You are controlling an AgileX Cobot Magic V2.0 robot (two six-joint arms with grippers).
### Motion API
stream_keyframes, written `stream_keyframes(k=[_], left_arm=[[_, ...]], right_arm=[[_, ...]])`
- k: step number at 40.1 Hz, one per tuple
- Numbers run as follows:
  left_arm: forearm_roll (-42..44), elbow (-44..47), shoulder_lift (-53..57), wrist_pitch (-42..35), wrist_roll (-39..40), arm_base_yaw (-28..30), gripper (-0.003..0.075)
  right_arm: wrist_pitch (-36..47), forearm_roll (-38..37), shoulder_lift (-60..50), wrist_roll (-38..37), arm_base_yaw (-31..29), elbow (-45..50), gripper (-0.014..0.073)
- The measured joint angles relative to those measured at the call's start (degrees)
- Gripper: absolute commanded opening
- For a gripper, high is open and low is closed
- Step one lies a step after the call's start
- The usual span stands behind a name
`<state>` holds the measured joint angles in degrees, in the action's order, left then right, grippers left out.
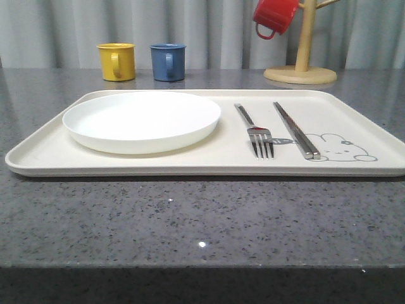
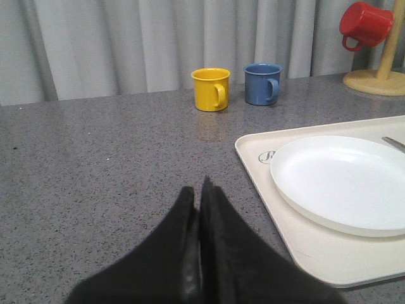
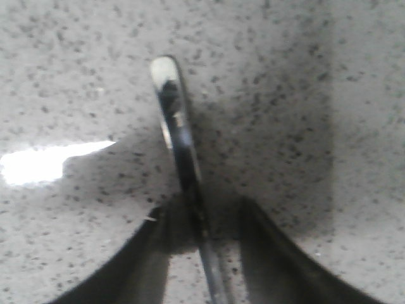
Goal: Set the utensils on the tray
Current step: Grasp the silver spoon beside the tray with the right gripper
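Observation:
The cream tray lies on the grey counter and holds two of the utensils: a silver fork and a pair of chopsticks, side by side right of a plate. A third utensil shows as a shiny metal handle with a rounded end, lying flat on the counter. My right gripper is open low over it, one dark finger on each side of the handle and a gap at both. My left gripper is shut and empty above bare counter, left of the tray.
A white plate takes up the tray's left half. Yellow mug and blue mug stand behind the tray. A wooden mug tree with a red mug stands at the back right.

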<state>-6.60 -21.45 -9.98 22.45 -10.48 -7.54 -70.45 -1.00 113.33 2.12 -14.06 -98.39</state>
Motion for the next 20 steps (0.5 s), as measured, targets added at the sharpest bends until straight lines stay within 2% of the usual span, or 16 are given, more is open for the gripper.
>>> stream_keyframes(k=[4, 7, 20], left_arm=[[0.0, 0.0, 0.0, 0.0, 0.0, 0.0, -0.0018], [0.0, 0.0, 0.0, 0.0, 0.0, 0.0, -0.0018], [0.0, 0.0, 0.0, 0.0, 0.0, 0.0, -0.0018]], right_arm=[[0.13, -0.45, 0.0, 0.0, -0.25, 0.0, 0.0032], [0.13, -0.59, 0.0, 0.0, -0.33, 0.0, -0.0009], [0.23, -0.25, -0.48, -0.88, -0.33, -0.04, -0.0016]])
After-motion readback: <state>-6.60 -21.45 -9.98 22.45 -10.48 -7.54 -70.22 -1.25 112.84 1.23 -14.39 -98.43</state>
